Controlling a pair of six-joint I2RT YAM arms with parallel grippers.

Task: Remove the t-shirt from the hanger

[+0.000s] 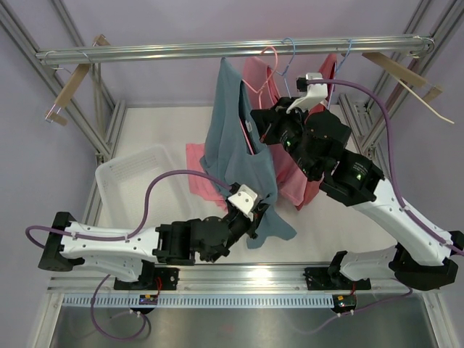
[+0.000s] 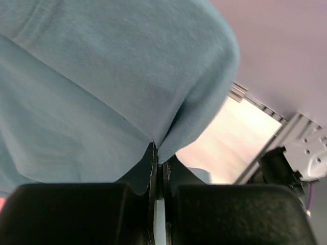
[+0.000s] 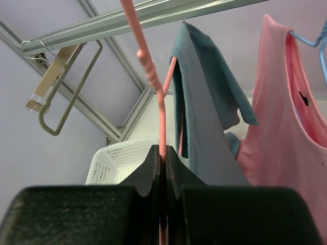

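A white table (image 1: pixel 163 123) is being enclosed by lilac walls (image 1: pixel 29 145) and an aluminium rail (image 1: pixel 181 51); a basket (image 1: pixel 119 177) is sitting at its left. The blue t-shirt (image 1: pixel 235 138) is hanging from the pink hanger (image 3: pixel 160 109) on the rail. Its hem is being pinched by the closed left gripper (image 2: pixel 159 155); the hanger's wire is being clamped by the right gripper (image 3: pixel 162 153).

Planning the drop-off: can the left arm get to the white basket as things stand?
Probably yes: the white basket lies close beside the left arm with nothing between them. But its fingers are shut on the blue t-shirt, which hangs on the pink hanger, so the cloth may hold it back.
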